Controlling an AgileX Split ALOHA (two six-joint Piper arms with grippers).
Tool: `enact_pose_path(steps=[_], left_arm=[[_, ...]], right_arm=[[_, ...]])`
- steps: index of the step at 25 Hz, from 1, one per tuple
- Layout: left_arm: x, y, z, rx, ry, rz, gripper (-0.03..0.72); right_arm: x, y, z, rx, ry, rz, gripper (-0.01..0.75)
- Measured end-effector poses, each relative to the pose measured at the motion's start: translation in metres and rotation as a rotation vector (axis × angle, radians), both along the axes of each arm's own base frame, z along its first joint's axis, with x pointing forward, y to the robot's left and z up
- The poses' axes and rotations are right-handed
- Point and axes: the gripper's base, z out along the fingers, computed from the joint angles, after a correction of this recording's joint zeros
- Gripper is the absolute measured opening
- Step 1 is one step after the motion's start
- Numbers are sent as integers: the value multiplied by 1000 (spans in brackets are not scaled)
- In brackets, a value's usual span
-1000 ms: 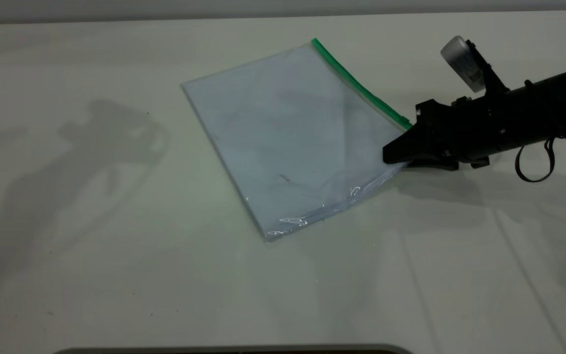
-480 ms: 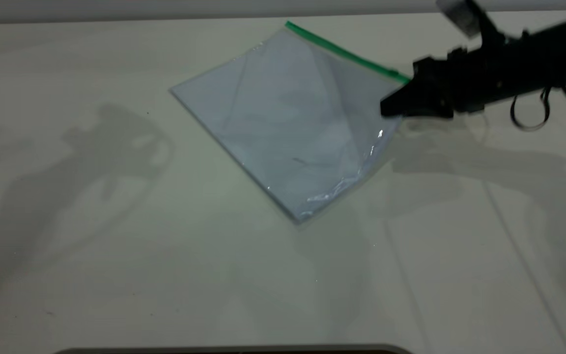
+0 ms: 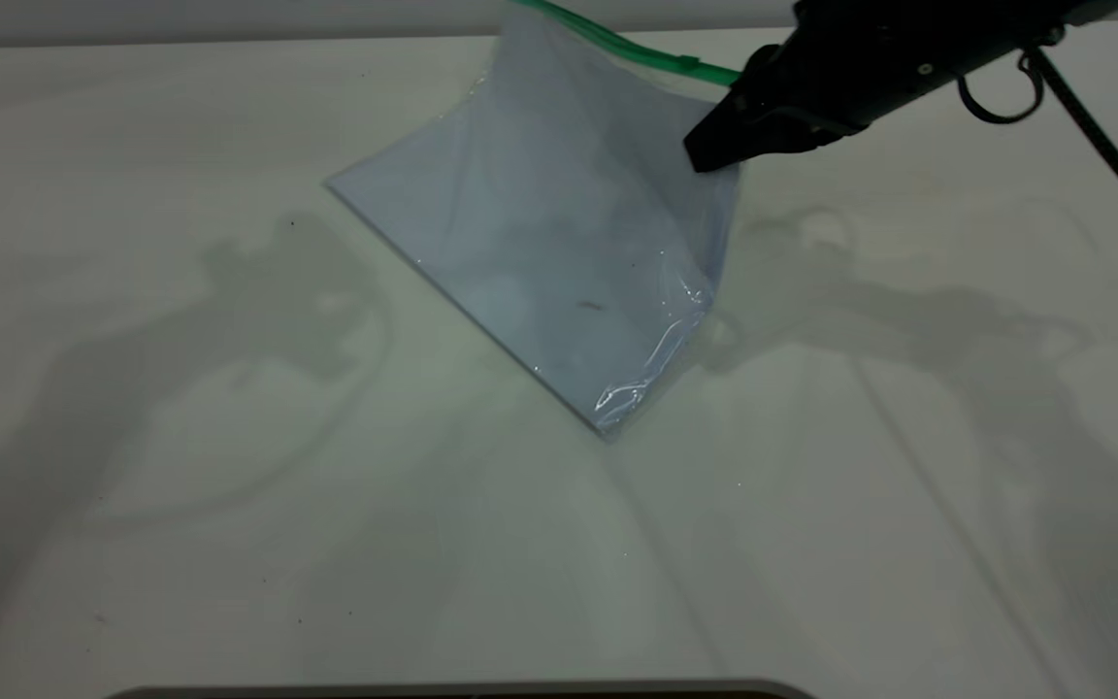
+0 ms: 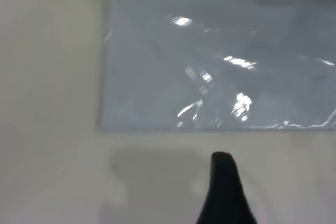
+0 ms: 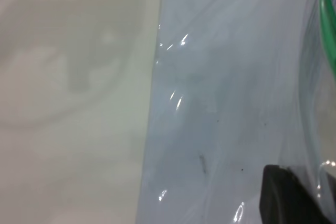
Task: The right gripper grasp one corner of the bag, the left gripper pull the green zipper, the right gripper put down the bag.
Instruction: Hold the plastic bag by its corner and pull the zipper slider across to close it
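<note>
The bag [image 3: 559, 243] is a clear pouch with white sheets inside. It hangs tilted, with its low edge and near corner on the table. The green zipper [image 3: 637, 47] runs along its raised top edge, with a small slider tab [image 3: 687, 63] close to the held end. My right gripper [image 3: 714, 155] is shut on the bag's corner at that end and holds it above the table. The right wrist view shows the bag [image 5: 226, 103], the green strip [image 5: 328, 30] and one black finger [image 5: 283, 198]. My left gripper [image 4: 226, 187] is outside the exterior view; its wrist view shows the bag's plain edge [image 4: 220, 66] a little ahead.
The white table [image 3: 229, 534] carries nothing else. Shadows of both arms fall on it, to the left and right of the bag. The table's front edge has a dark cut-out [image 3: 462, 691] at the bottom.
My right gripper has risen and moved left with the corner in it. The bag went from lying nearly flat to hanging steeply, its zipper edge lifted. The left arm's shadow has shifted slightly right.
</note>
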Motion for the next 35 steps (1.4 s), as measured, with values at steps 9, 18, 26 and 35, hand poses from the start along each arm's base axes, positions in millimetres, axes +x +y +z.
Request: enact_pose_path(steps=[9, 18, 26, 35], left_arm=[[27, -37, -17, -36, -136, -319, 590], [45, -68, -49, -89, -141, -573, 590], [49, -107, -59, -89, -207, -749, 590], [43, -127, -77, -48, -284, -871, 590]], right_arm=[[-1, 0, -2, -47, -7, 9, 36], [5, -11, -8, -213, -79, 1, 36], [4, -11, -8, -224, -103, 40, 36], [2, -8, -7, -196, -96, 72, 36]])
